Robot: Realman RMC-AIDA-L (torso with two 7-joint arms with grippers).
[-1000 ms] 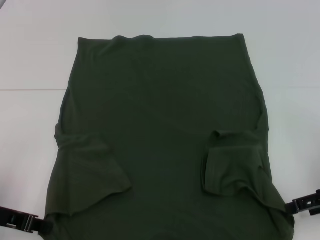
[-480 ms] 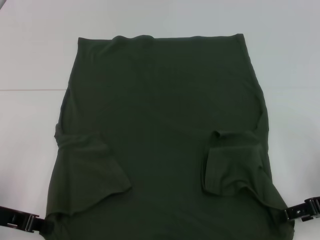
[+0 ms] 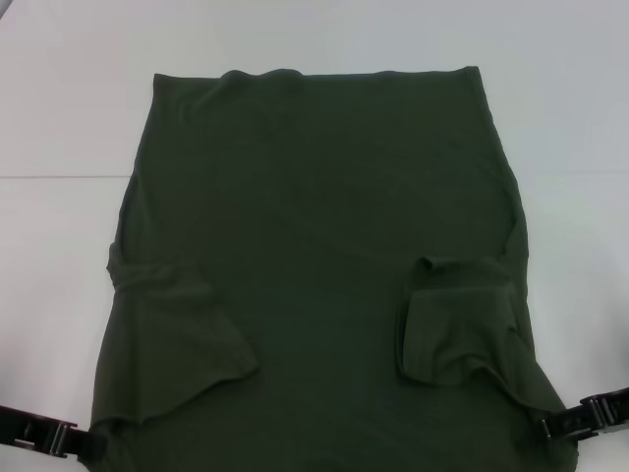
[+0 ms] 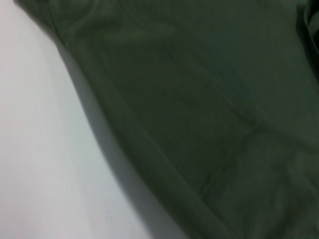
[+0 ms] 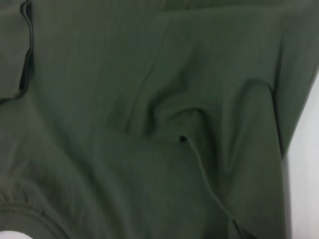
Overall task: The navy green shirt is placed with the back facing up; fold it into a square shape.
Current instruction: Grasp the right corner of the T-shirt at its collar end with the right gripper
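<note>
Two sleeves are folded inward onto the shirt [image 3: 319, 265], which lies flat on the white table [image 3: 59, 118], its hem towards the far edge and its shoulders at the near edge. The left sleeve [image 3: 182, 334] and right sleeve [image 3: 457, 324] each rest on the plain back. The left gripper [image 3: 84, 442] sits at the shirt's near left corner; the right gripper [image 3: 565, 425] at the near right corner — both touching the cloth's edge. Whether either claw is open or grips the fabric, I cannot tell. Both wrist views show only creased green cloth and a strip of table.
</note>
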